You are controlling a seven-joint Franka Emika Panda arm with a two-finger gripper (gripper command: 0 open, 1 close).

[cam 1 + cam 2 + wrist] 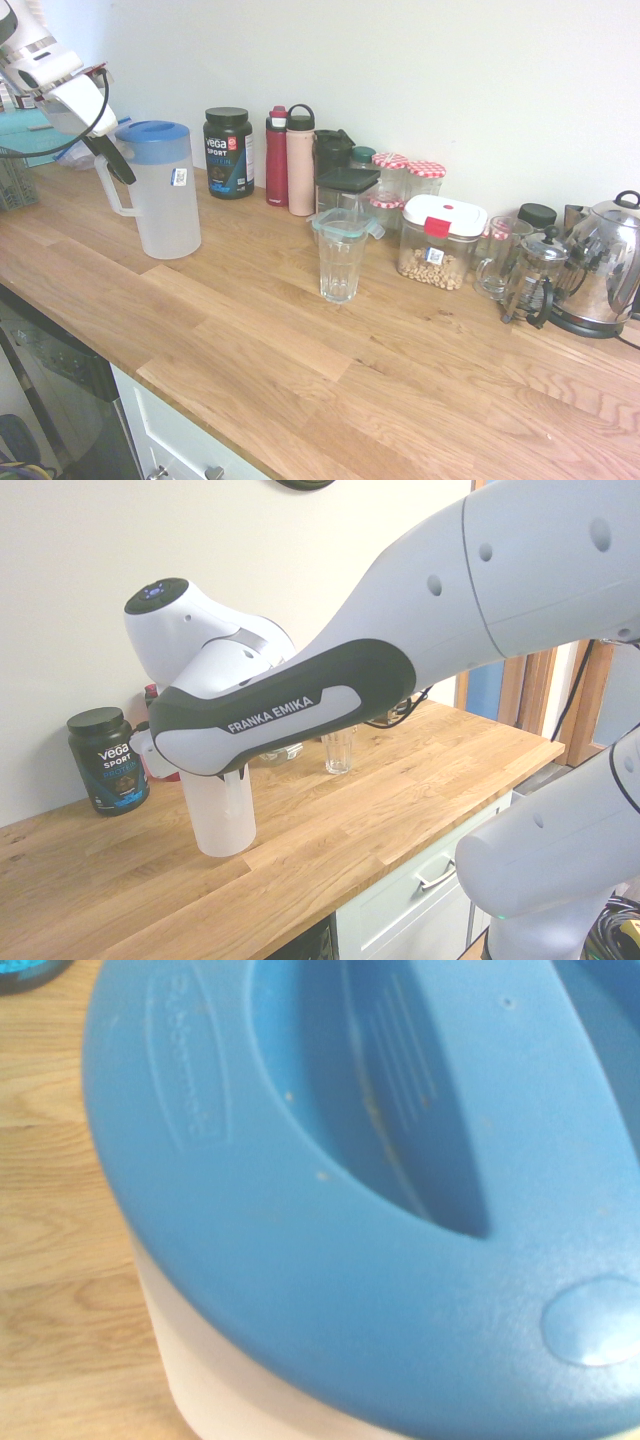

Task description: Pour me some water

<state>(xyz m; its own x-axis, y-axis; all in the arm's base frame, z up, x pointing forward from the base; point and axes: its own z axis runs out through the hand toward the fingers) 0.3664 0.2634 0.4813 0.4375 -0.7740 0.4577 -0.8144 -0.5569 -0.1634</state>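
Note:
A tall frosted-white jug with a blue lid stands upright on the wooden counter at the left. The water in it shows only faintly, as a slightly darker lower part. My gripper comes in from the upper left, its dark fingers shut on the top of the jug's handle. An empty clear glass stands to the jug's right, mid-counter. In the second exterior view my arm hides the gripper, but the jug's base and the glass show. The blue lid fills the wrist view.
Along the wall stand a black protein tub, a red bottle, a pink bottle, jars, a lidded box of nuts, a French press and a steel kettle. The counter's front edge runs diagonally below.

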